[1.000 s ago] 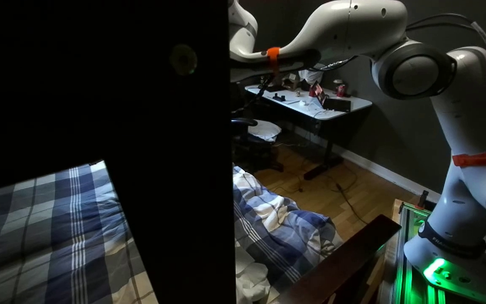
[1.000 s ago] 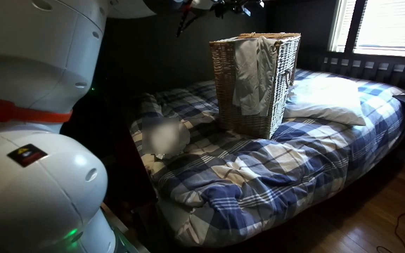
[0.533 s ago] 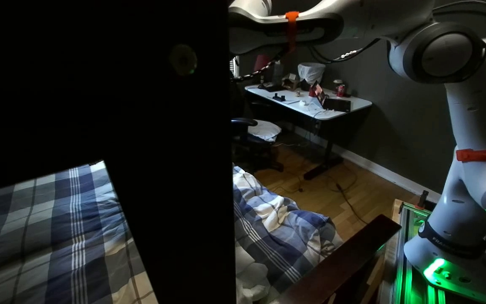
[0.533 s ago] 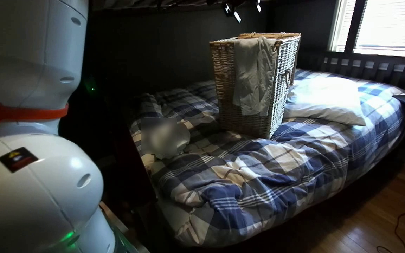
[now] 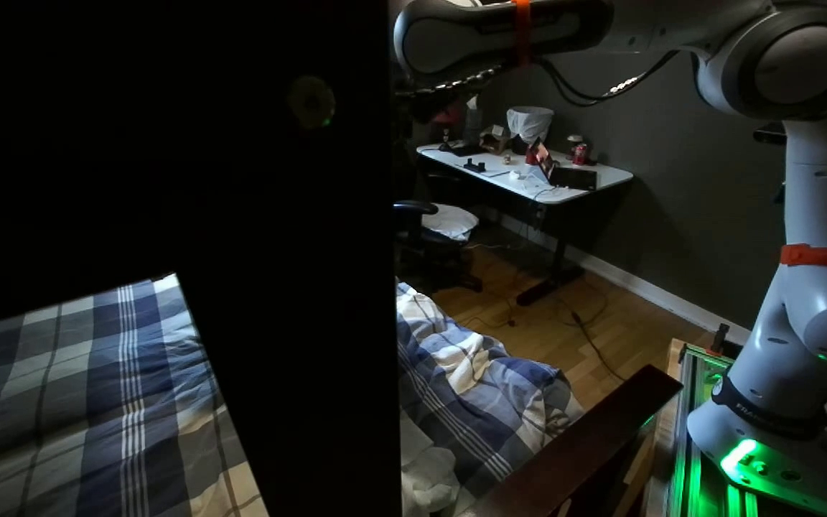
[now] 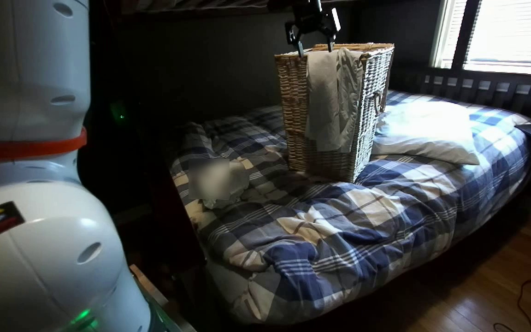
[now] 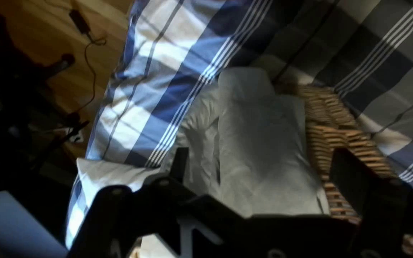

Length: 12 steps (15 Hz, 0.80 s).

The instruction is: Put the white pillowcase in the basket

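Note:
A whitish pillowcase [image 6: 327, 106] hangs over the near rim of the wicker basket [image 6: 295, 120] in an exterior view, its lower part down the outside. It also shows in the wrist view [image 7: 260, 143], beside the basket's woven side [image 7: 330, 132]. My gripper [image 6: 315, 50] is at the level of the basket's rim, over the top of the cloth. In the wrist view my gripper [image 7: 262, 163] is open with wide-apart fingers, the cloth between them in the picture. Whether it touches the cloth I cannot tell. The basket's inside is hidden.
The basket stands on a bed with a plaid cover [image 6: 362, 230]. A white pillow [image 6: 431, 131] lies behind it. A white bundle [image 6: 238, 182], partly blurred, lies near the bed's end. A dark board [image 5: 578, 438] edges the bed. A bunk edge [image 6: 201, 7] runs overhead.
My gripper has come down from the top edge of an exterior view to the basket's rim. The forearm has risen and the upper arm has swung back. The cloth and basket have not moved.

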Each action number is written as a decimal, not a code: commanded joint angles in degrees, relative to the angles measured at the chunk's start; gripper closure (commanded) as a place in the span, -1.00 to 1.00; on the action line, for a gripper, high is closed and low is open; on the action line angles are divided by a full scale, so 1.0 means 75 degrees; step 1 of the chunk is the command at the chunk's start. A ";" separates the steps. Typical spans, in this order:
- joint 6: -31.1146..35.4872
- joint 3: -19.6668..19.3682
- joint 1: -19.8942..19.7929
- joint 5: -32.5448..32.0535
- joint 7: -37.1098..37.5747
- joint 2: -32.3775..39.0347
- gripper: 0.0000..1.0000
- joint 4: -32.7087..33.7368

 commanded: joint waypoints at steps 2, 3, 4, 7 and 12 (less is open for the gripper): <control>-0.0583 -0.0389 -0.0040 0.1244 -0.0760 -0.0707 -1.00 -0.1177; -0.0544 -0.0477 -0.0010 0.1284 -0.0701 -0.0763 -1.00 -0.1361; -0.0373 -0.0607 0.0068 0.1245 -0.0495 -0.0800 -1.00 -0.1507; -0.0511 -0.0760 0.0208 0.1108 -0.0589 -0.0533 -1.00 -0.1098; -0.0233 -0.0801 0.0344 0.0892 -0.0532 -0.0527 -1.00 -0.1210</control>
